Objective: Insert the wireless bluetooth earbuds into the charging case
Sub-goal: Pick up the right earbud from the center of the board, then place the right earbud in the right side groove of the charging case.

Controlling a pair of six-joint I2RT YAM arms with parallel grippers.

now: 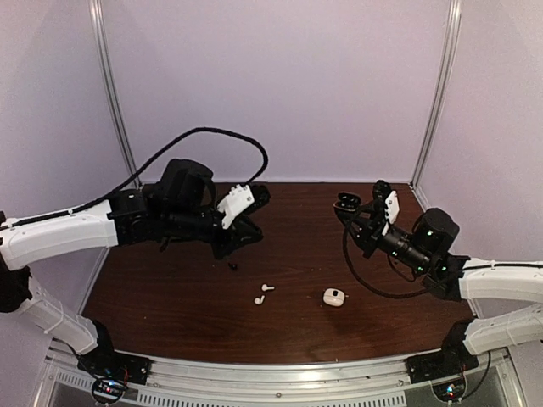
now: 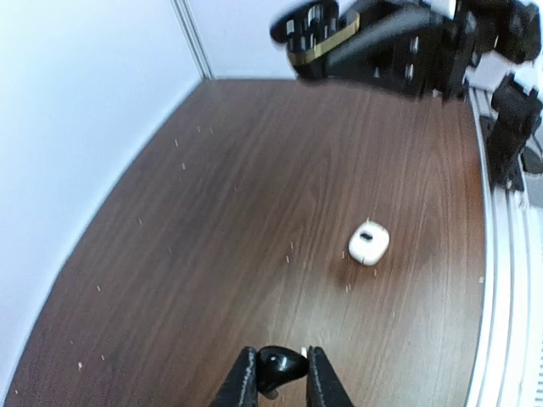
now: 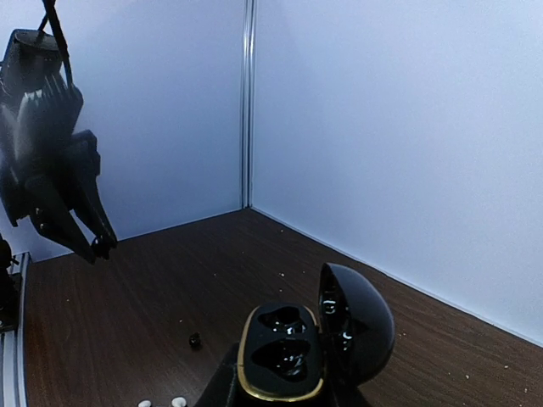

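My left gripper (image 2: 277, 370) is shut on one stubby black earbud (image 2: 283, 363) and holds it above the table; it also shows in the top view (image 1: 231, 246) and the right wrist view (image 3: 97, 246). My right gripper (image 3: 280, 392) is shut on an open black charging case (image 3: 283, 351) with a gold rim, its lid (image 3: 356, 322) tipped back and both wells empty. It holds the case up at the back right (image 1: 346, 203). A second black earbud (image 1: 232, 265) lies on the table below my left gripper. Two white earbuds (image 1: 264, 293) lie at the middle front.
A small white charging case (image 1: 333, 297) lies closed on the table right of the white earbuds, also seen in the left wrist view (image 2: 368, 242). White walls close in the back and both sides. A black cable (image 1: 212, 132) loops above my left arm.
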